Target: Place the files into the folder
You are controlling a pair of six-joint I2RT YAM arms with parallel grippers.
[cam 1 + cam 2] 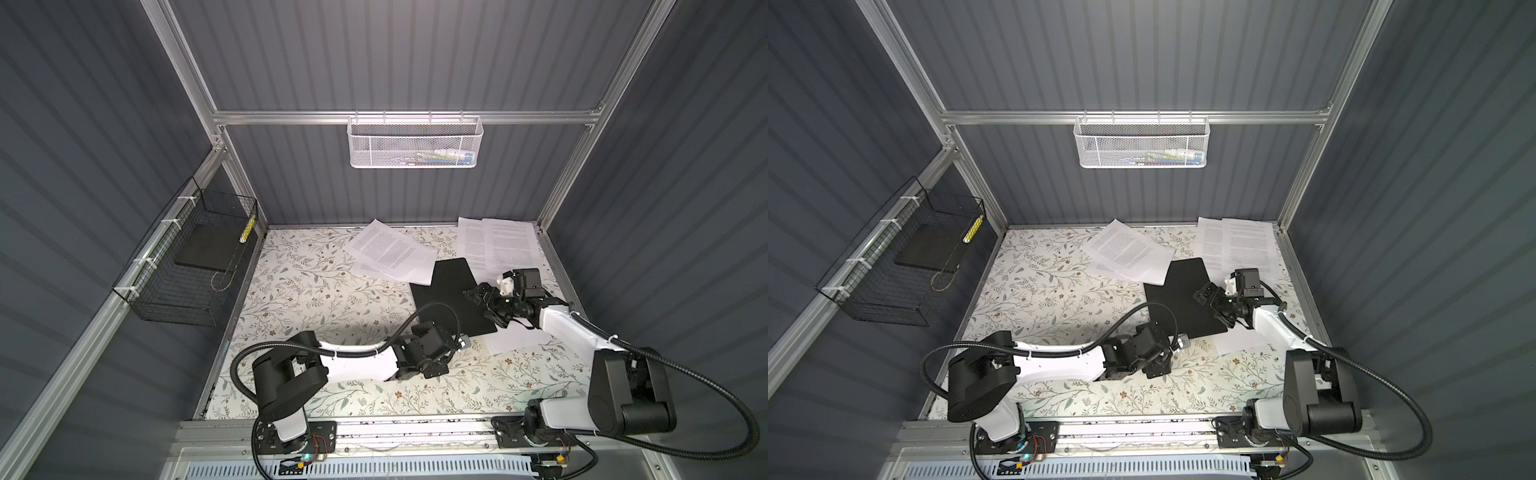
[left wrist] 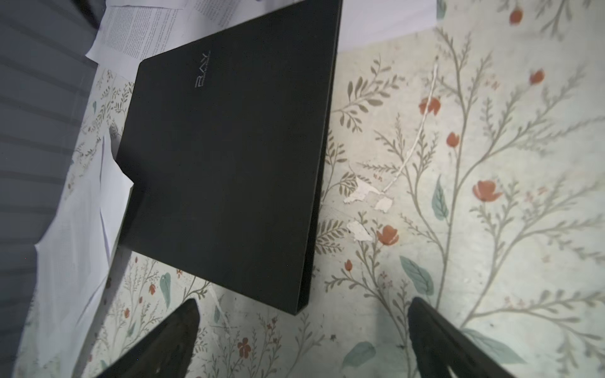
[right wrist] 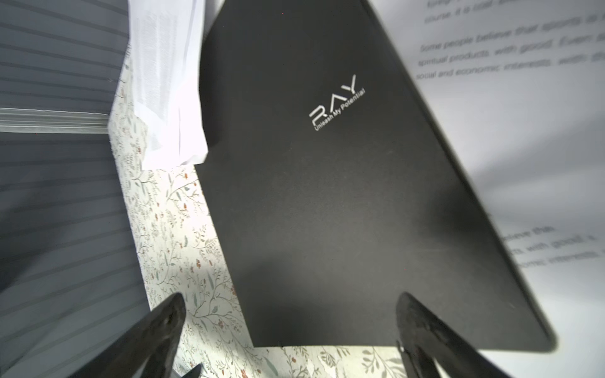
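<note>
The floral tabletop (image 1: 307, 299) lies bare across its left half, open passage there; the far right is crowded, with the closed black folder (image 1: 451, 293) flat amid loose printed sheets (image 1: 392, 253) that run to the back edge; the left arm (image 1: 357, 361) bars the near middle; a black wire basket (image 1: 174, 311) juts from the left wall.

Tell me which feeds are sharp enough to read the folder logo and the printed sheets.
Right wrist view: the logo on the folder is crisp, but the files beside it are smeared and out of focus. Left wrist view: the logo is small, soft and barely legible. Both top views: the print shows only as grey blocks.
</note>
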